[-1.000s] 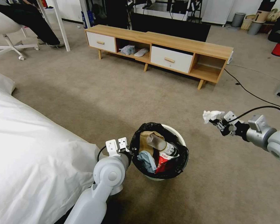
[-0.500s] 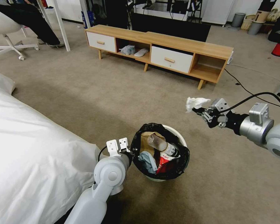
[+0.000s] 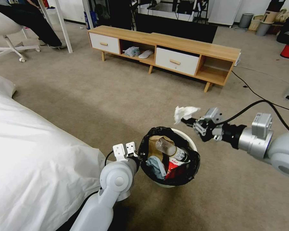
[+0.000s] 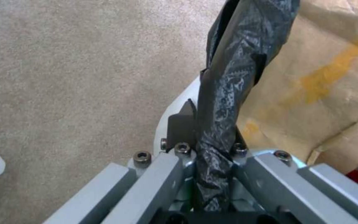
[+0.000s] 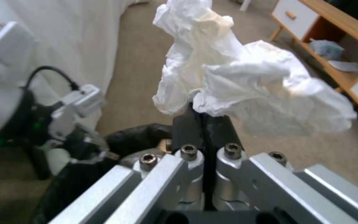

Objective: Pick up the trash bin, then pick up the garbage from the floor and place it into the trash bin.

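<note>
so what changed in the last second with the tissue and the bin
The right end effector, shut on the tissue, carried it leftward toward the bin; it is now near the far rim, not yet released. The left end effector stayed clamped on the bin's bag-covered rim. The bin's contents look unchanged.

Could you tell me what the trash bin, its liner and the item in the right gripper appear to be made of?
Trash bin: smooth white wall, likely plastic. Liner: thin glossy black film, crinkled. The right gripper pinches a tissue: soft matte white paper, crumpled.
</note>
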Motion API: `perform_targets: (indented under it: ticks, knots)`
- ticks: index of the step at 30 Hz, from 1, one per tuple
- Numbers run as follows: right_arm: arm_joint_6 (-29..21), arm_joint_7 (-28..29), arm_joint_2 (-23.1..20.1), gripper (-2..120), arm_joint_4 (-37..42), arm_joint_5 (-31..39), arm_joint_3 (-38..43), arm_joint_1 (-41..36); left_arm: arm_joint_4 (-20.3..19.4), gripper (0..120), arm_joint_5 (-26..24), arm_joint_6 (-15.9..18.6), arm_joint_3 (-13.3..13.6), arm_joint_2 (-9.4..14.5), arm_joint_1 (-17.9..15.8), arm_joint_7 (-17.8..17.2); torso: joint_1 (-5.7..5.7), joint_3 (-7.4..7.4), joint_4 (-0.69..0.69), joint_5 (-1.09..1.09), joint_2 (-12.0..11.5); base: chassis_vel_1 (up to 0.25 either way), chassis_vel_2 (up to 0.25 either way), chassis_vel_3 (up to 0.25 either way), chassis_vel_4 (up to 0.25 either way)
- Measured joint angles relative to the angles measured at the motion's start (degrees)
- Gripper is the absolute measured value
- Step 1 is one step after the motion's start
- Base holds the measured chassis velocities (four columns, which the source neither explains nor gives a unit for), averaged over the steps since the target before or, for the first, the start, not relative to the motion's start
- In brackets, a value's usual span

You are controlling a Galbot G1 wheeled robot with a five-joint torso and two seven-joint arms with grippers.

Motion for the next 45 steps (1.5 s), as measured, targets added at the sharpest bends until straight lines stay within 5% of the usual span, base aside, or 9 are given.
perform_targets:
  ticks: [20,45]
  knots:
    - [-0.02,-2.7,-0.94,0,2.53,-3.2,-2.88,-3.26,2.05,1,-5.51,-0.01,1.6,-2.36,-4.23,-4.81,0.0,0.0,0.0,0.0,0.0,0.0,0.0,0.0,0.0]
    - [0.03,-3.99,1.42,0,-0.67,-8.47,-5.21,-5.41,1.38,1,-6.87,-0.01,0.45,-3.23,-3.95,-6.02,0.0,0.0,0.0,0.0,0.0,0.0,0.0,0.0,0.0]
